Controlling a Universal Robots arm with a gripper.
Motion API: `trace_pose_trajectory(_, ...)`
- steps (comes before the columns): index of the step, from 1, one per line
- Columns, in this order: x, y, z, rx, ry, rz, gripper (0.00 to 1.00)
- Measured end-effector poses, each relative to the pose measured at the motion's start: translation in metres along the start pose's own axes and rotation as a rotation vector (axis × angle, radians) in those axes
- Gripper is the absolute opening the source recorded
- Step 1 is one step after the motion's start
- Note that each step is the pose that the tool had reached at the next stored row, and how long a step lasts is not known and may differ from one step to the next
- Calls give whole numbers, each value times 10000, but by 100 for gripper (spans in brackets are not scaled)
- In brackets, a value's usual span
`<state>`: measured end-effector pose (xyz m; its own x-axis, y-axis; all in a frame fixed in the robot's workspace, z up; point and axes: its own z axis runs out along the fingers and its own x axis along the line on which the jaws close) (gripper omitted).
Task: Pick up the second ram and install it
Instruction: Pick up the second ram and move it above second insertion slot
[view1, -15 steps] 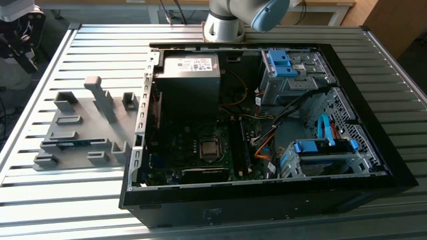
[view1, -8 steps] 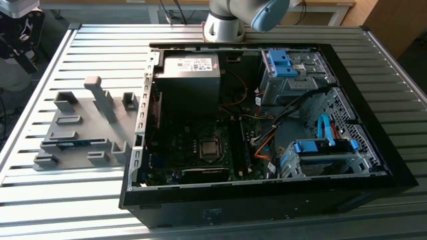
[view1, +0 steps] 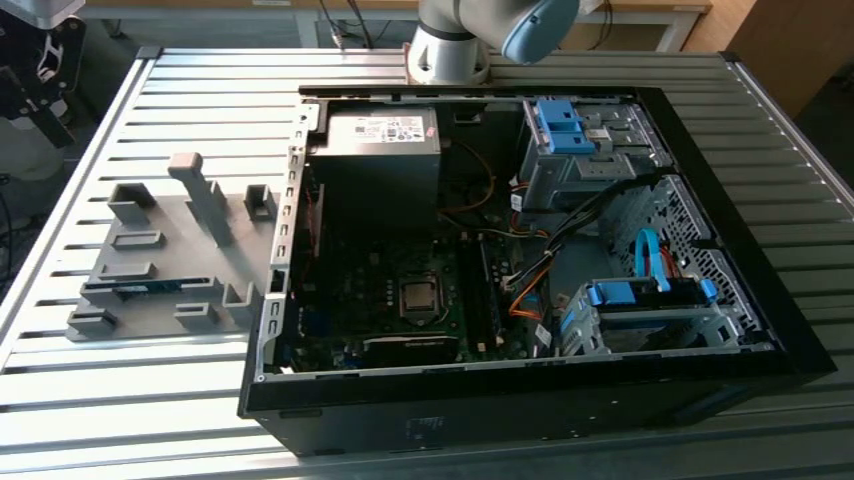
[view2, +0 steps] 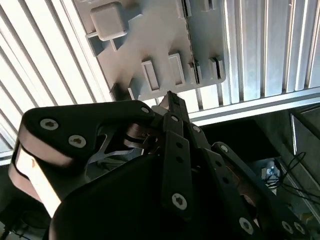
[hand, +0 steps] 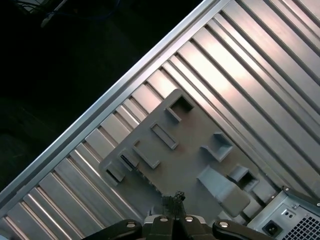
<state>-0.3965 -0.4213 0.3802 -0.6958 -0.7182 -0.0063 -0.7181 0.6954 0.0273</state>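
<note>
Black hinged end effector (hand: 172, 201) pressed together over grey blocky plastic holder (hand: 187, 162).

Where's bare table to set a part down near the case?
Bare slats on the table beyond the grey holder tray, and in front of it. Thin strip on the exterior view's right of the PC case. Inside it: crowded cables, drive cages.

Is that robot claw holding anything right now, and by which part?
Nothing seems held: the gripper hangs empty above the grey holder tray.
</note>
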Motion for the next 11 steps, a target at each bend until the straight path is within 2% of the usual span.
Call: trace_pose_trajectory(11,7,4,5,-9,38,-1371,11)
